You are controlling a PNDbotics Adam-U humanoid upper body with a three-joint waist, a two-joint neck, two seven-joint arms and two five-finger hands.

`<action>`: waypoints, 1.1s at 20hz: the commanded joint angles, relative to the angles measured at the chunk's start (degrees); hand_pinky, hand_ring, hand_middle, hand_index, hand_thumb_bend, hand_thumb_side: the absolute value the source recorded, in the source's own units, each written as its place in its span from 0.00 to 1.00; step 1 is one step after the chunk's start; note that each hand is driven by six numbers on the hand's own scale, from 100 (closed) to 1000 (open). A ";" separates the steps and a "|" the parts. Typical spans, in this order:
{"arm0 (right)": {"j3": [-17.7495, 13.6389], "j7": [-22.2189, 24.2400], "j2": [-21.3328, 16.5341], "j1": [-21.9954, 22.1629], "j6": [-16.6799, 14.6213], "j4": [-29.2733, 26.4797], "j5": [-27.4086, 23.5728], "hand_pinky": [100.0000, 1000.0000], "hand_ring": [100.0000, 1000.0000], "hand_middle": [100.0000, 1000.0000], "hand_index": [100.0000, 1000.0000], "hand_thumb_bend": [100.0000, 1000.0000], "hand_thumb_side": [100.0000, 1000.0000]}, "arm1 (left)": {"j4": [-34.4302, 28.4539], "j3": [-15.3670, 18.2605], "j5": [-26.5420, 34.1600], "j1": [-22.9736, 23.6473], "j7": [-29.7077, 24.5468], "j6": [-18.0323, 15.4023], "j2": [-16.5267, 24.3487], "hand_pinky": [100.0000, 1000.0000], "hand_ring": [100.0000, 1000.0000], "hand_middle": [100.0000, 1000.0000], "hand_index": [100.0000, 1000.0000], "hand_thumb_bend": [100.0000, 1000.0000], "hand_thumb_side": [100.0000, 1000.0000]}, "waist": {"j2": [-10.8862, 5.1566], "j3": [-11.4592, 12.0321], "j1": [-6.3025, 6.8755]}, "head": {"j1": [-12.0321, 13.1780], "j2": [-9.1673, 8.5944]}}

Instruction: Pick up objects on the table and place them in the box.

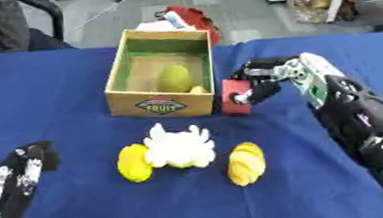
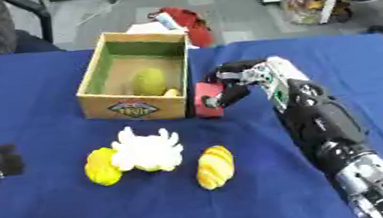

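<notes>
Blue cloth covers the table, smooth and matte. On it stands the box, an open cardboard carton with tan outer walls, a green lining and a diamond-shaped label on its near face. Inside lie a rounded yellow-green fruit and, beside it against the near wall, a small yellow piece only partly seen.

The right hand, black with silver parts, reaches in from the right on a thick black arm. Its fingers are curled round a red block, a flat-sided shape that stands on the cloth just beside the box's near right corner, touching or almost touching the wall; which, I cannot tell.

Nearer the robot three things lie in a row. A yellow lump with a rough surface sits on the left, touching a white ruffled thing with leaf-like lobes standing up from it. A little to the right, apart from these, lies an oval yellow-orange piece with ribbed stripes along its length.

The left hand shows at the lower left corner, black, its fingers bent and their tips pointing right, holding nothing.
</notes>
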 commanded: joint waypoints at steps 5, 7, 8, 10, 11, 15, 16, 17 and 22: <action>-1.47 -6.96 -1.34 -2.39 0.32 -2.88 -0.76 0.19 0.36 0.26 0.77 0.00 0.07 | -0.99 0.56 -0.14 -0.29 0.28 -0.03 0.75 0.62 0.58 0.52 0.71 0.00 0.70 | -0.57 -0.30 -0.55 | -0.01 -0.31; -1.73 -7.66 -1.46 -3.10 0.40 -3.48 -0.98 0.19 0.35 0.26 0.77 0.00 0.07 | -0.98 0.57 -0.12 -0.21 0.29 -0.04 0.75 0.62 0.58 0.52 0.71 0.00 0.70 | -0.67 -0.37 -0.54 | 0.01 -0.24; -1.93 -7.84 -1.48 -3.53 0.48 -3.69 -1.46 0.18 0.34 0.25 0.77 0.00 0.07 | -0.98 0.58 -0.11 -0.17 0.30 -0.04 0.75 0.62 0.58 0.52 0.71 0.00 0.70 | -0.73 -0.40 -0.54 | 0.00 -0.20; -2.25 -8.02 -1.56 -4.39 0.65 -4.20 -2.50 0.18 0.34 0.24 0.77 0.00 0.07 | -0.97 0.58 -0.10 -0.09 0.31 -0.03 0.76 0.62 0.58 0.52 0.71 0.00 0.70 | -0.82 -0.45 -0.54 | -0.03 -0.11; -2.41 -8.07 -1.57 -4.87 0.76 -4.49 -2.99 0.18 0.34 0.24 0.77 0.00 0.06 | -0.96 0.58 -0.10 -0.06 0.31 -0.03 0.77 0.62 0.58 0.52 0.71 0.00 0.70 | -0.86 -0.47 -0.55 | -0.07 -0.04; -3.04 -8.35 -1.09 -7.31 1.26 -5.58 -4.27 0.18 0.33 0.24 0.77 0.00 0.05 | -0.90 0.51 -0.08 0.10 0.27 -0.02 0.80 0.62 0.58 0.52 0.71 0.00 0.70 | -1.05 -0.50 -0.61 | -0.28 0.14; -3.24 -8.44 -0.79 -8.00 1.44 -5.72 -4.42 0.18 0.33 0.24 0.77 0.00 0.05 | -0.89 0.48 -0.08 0.12 0.24 -0.03 0.81 0.62 0.58 0.52 0.71 0.00 0.70 | -1.09 -0.47 -0.62 | -0.35 0.15; -3.50 -8.62 -0.38 -8.74 1.69 -5.74 -4.49 0.18 0.33 0.24 0.77 0.00 0.05 | -0.89 0.46 -0.08 0.13 0.21 -0.03 0.81 0.62 0.58 0.52 0.71 0.00 0.70 | -1.11 -0.44 -0.64 | -0.44 0.14; -4.32 -11.45 2.87 -11.60 2.95 -4.45 -2.97 0.19 0.35 0.24 0.78 0.00 0.03 | -0.87 0.27 -0.05 0.05 0.02 -0.05 0.79 0.62 0.58 0.52 0.71 0.00 0.70 | -1.11 0.10 -0.73 | -1.14 -0.04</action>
